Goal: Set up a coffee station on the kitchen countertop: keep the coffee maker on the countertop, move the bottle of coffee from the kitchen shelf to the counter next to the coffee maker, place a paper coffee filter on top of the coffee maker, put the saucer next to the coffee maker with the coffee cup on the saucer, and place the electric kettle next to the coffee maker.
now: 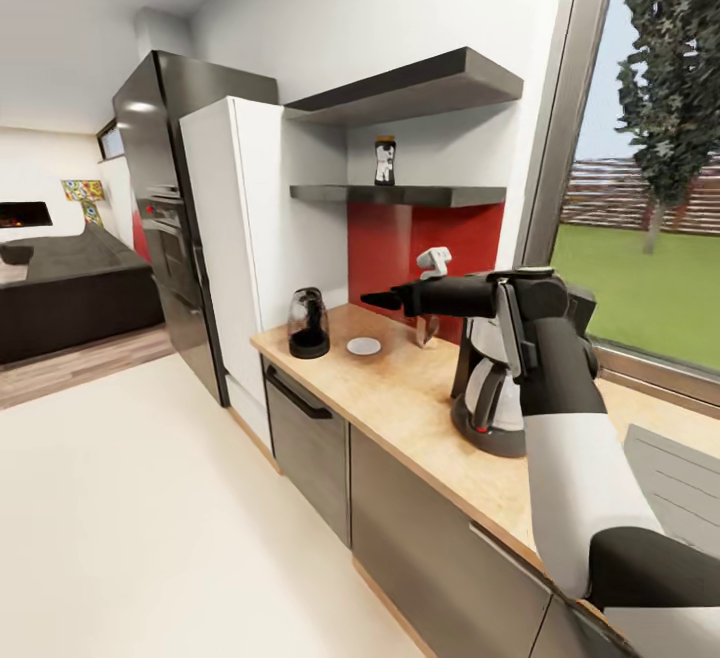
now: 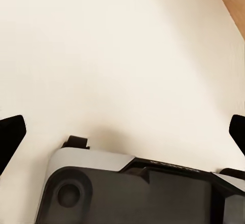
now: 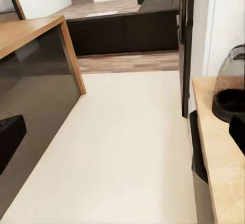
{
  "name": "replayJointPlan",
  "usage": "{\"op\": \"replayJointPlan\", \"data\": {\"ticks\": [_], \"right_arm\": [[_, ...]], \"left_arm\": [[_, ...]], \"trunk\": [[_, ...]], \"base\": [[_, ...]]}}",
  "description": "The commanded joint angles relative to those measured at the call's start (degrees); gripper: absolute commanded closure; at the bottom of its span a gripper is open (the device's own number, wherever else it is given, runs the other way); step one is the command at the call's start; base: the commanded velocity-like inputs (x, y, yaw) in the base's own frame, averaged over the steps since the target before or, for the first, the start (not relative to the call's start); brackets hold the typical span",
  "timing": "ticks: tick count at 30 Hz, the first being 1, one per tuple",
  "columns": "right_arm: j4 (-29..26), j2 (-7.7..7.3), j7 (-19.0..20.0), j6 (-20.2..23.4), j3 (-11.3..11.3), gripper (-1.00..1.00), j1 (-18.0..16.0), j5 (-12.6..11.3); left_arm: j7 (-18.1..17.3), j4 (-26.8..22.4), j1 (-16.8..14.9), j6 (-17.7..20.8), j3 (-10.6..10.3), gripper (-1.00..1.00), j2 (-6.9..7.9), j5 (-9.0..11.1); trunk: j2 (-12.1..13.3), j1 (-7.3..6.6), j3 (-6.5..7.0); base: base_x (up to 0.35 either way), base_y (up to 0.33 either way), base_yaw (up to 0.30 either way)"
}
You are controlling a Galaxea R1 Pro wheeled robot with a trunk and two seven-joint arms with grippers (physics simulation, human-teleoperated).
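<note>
The bottle of coffee (image 1: 385, 160) stands on the lower black kitchen shelf (image 1: 440, 196). Below, on the kitchen countertop (image 1: 410, 403), the electric kettle (image 1: 308, 323) sits at the far end, with the saucer (image 1: 363, 346) beside it. My right arm partly covers the coffee maker (image 1: 482, 400). My right gripper (image 1: 382, 298) hovers above the floor, just off the counter's front edge. In the right wrist view the right gripper (image 3: 122, 134) is open and empty, with the kettle (image 3: 230, 88) off to one side. My left gripper (image 2: 122, 132) is open over pale floor.
A white object (image 1: 433, 260) shows behind my right forearm against the red panel; I cannot tell what it is. A tall fridge (image 1: 170, 218) and white cabinet (image 1: 235, 238) end the counter. The wooden island (image 3: 30, 70) faces it across open floor. My own base (image 2: 132, 193) is below the left gripper.
</note>
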Motion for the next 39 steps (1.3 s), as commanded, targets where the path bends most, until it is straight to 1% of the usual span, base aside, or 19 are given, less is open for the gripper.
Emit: {"op": "replayJointPlan", "data": {"ticks": [1, 11, 14, 19, 21, 22, 27, 33, 35, 36, 37, 38, 39], "right_arm": [[0.0, 0.08, 0.6, 0.3, -0.2, -1.00, 0.4, 0.5], [0.1, 0.07, 0.6, -0.1, -0.2, -1.00, 4.6, 0.5], [0.5, 0.05, 0.5, -3.5, -0.2, -1.00, 8.3, 0.5], [0.7, 0.05, 0.4, -5.3, -0.2, -1.00, 11.7, 0.6], [0.7, 0.05, 0.4, -5.6, -0.2, -1.00, 12.6, 0.6], [0.8, 0.05, 0.4, -6.6, -0.2, -1.00, 13.7, 0.6], [1.8, 0.05, 0.3, -7.5, -0.2, -1.00, 14.4, 0.6], [4.9, 0.05, 0.3, -8.3, -0.2, -1.00, 15.4, 0.7], [6.4, -0.01, 0.4, -11.7, -0.2, -1.00, 17.2, 0.7], [6.6, -0.05, 0.4, -12.7, -0.3, -1.00, 17.8, 0.7], [7.6, -0.40, 0.5, -16.5, -0.4, -1.00, 22.2, 0.7], [7.9, -0.50, 0.5, -16.9, -0.5, -1.00, 23.0, 0.7], [8.2, -0.79, 0.6, -17.3, -0.6, -1.00, 24.5, 0.7]], "left_arm": [[0.0, -0.1, 0.0, 0.0, 0.1, -1.00, -0.04, 0.3], [0.0, -0.1, 0.0, 0.0, 0.1, -1.00, -0.04, 0.3], [0.0, -0.1, 0.0, 0.0, 0.1, -1.00, -0.04, 0.3], [0.0, -0.1, 0.0, 0.0, 0.2, -1.00, -0.04, 0.3], [0.0, -0.1, 0.0, 0.0, 0.2, -1.00, -0.04, 0.4], [0.0, -0.1, 0.0, 0.0, 0.2, -1.00, -0.04, 0.5], [0.0, -0.1, 0.0, 0.0, 0.2, -1.00, -0.03, 0.5], [0.0, -0.1, 0.0, 0.1, 0.2, -1.00, -0.04, 0.5], [0.0, -0.1, 0.0, 0.1, 0.2, -1.00, -0.04, 0.5], [0.0, -0.1, 0.0, 0.1, 0.2, -1.00, -0.04, 0.5], [0.0, -0.1, 0.0, 0.1, 0.2, -1.00, -0.04, 0.5], [0.0, -0.1, 0.0, 0.1, 0.2, -1.00, -0.04, 0.5], [0.0, -0.1, 0.0, 0.1, 0.2, -1.00, -0.04, 0.5]], "trunk": [[-0.1, 0.02, -0.05], [-0.1, 0.02, 0.24], [-0.1, 0.02, 0.32], [-0.1, 0.02, 0.46], [-0.1, 0.02, 0.51], [-0.1, 0.02, 0.54], [-0.1, 0.02, 0.65], [-0.1, 0.02, 0.68], [-0.1, 0.02, 0.69], [-0.1, 0.02, 0.69], [-0.1, 0.02, 0.69], [-0.1, 0.02, 0.69], [-0.1, 0.02, 0.69]], "base": [[-0.001, 0.001, 0.262], [0.000, 0.000, 0.265], [0.000, 0.000, 0.266], [0.000, 0.001, 0.266], [0.000, 0.066, 0.266], [0.000, 0.206, 0.266], [0.000, 0.268, 0.242], [0.000, 0.253, 0.078], [0.000, 0.096, 0.020], [0.000, 0.048, 0.010], [0.000, 0.016, 0.003], [0.000, 0.013, 0.003], [0.000, 0.008, 0.002]]}}
